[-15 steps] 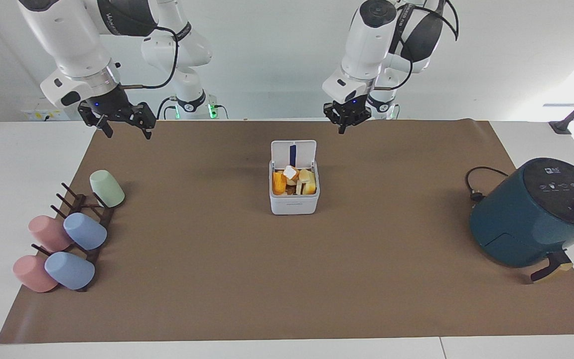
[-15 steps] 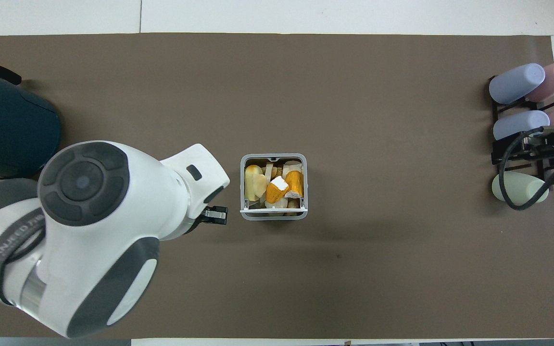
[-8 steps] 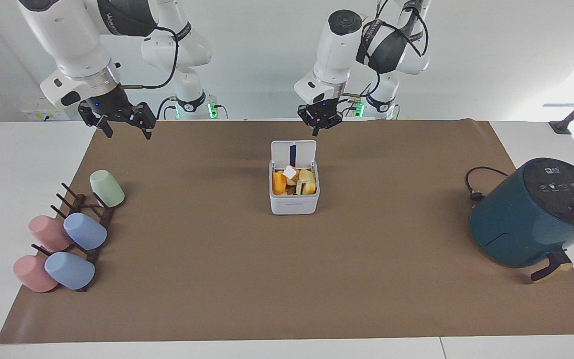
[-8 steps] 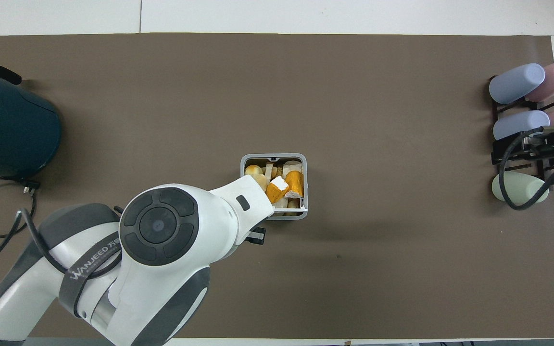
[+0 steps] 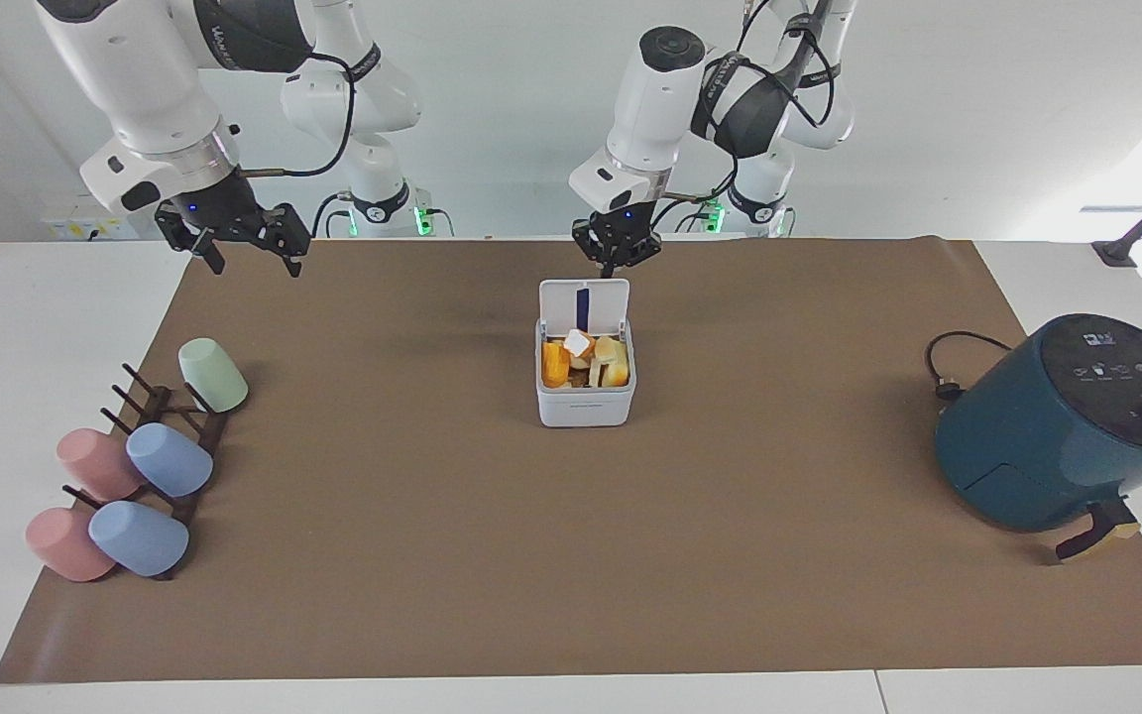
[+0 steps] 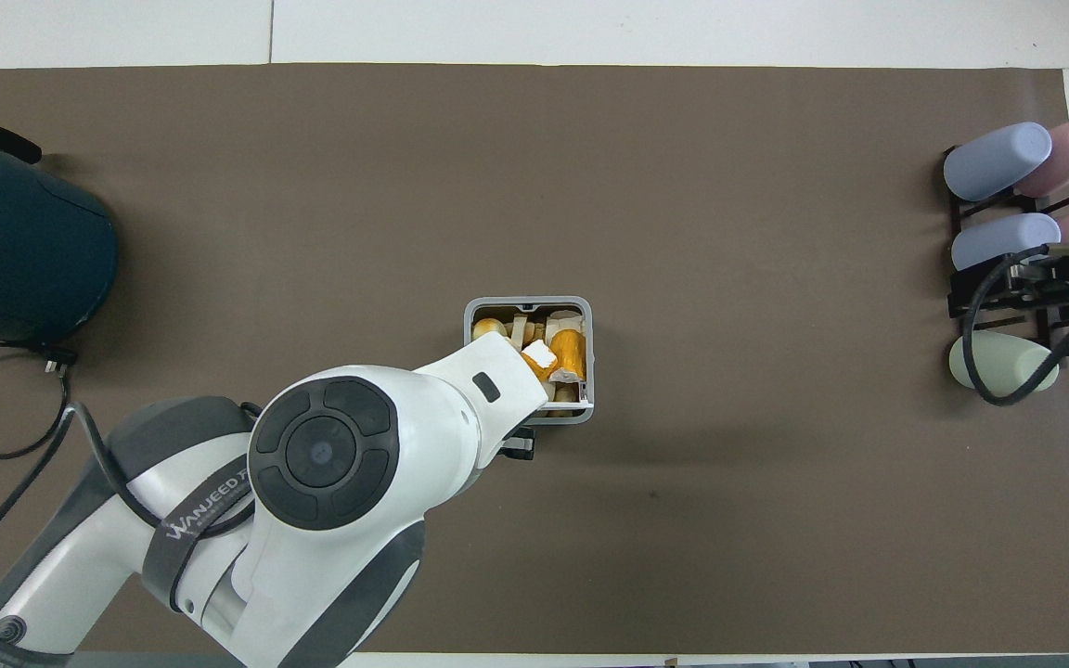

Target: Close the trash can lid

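Note:
The small white trash can [image 5: 583, 405] stands mid-mat, filled with yellow and orange scraps. It also shows in the overhead view [image 6: 528, 303]. Its lid [image 5: 585, 300] stands upright at the can's edge nearest the robots, with its dark blue strip facing the can's opening. In the overhead view the lid [image 6: 574, 405] is seen edge-on. My left gripper [image 5: 614, 261] is shut and empty. It hangs just above the lid's top edge, apart from it. In the overhead view the left arm covers part of the can, and the gripper [image 6: 521, 446] peeks out. My right gripper [image 5: 249, 253] is open and waits over the mat's corner.
A teal air fryer [image 5: 1057, 426] with its cable [image 5: 948, 369] stands at the left arm's end of the table. A dark rack [image 5: 179, 466] with several pastel cups stands at the right arm's end. It also shows in the overhead view [image 6: 971, 278].
My left arm has swung in from the left arm's end toward the can, bringing its gripper to the lid's top edge. The right arm, the can and the lid have not moved.

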Available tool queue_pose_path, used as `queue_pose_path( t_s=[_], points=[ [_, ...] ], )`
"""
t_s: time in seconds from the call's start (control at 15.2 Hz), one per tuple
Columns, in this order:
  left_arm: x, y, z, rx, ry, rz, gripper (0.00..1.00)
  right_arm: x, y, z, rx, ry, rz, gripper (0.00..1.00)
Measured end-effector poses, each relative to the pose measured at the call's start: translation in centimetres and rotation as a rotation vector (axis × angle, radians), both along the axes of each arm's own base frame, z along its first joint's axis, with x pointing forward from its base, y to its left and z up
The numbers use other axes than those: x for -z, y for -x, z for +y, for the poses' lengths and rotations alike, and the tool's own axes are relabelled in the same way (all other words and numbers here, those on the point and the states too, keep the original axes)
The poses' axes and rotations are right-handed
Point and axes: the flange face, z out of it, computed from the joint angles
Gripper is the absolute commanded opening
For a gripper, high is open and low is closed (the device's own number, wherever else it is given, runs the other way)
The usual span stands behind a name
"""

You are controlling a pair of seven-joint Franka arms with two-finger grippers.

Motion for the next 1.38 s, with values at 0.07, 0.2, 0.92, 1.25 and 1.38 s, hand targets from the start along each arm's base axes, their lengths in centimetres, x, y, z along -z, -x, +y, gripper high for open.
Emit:
queue_pose_path(
  t_s=[0.07,0.2,0.92,1.25,1.38],
  points=[
    [0.3,-0.2,-0.2,-0.011,0.009,-0.002,0.00,0.0,0.0,0.0,0.000,0.000,0.000,1.00],
    [0.6,-0.6,-0.3,-0.028,0.027,0.001,0.00,0.0,0.0,0.0,0.000,0.000,0.000,1.00],
    [1.3,-4.7,-0.1,-0.130,0.090,-0.009,0.00,0.0,0.0,0.0,0.000,0.000,0.000,1.00],
    [3.1,-6.9,0.0,-0.180,0.103,-0.021,0.00,0.0,0.0,0.0,0.000,0.000,0.000,1.00],
    [4.3,-7.6,0.0,-0.193,0.103,-0.022,0.00,0.0,0.0,0.0,0.000,0.000,0.000,1.00]
  ],
)
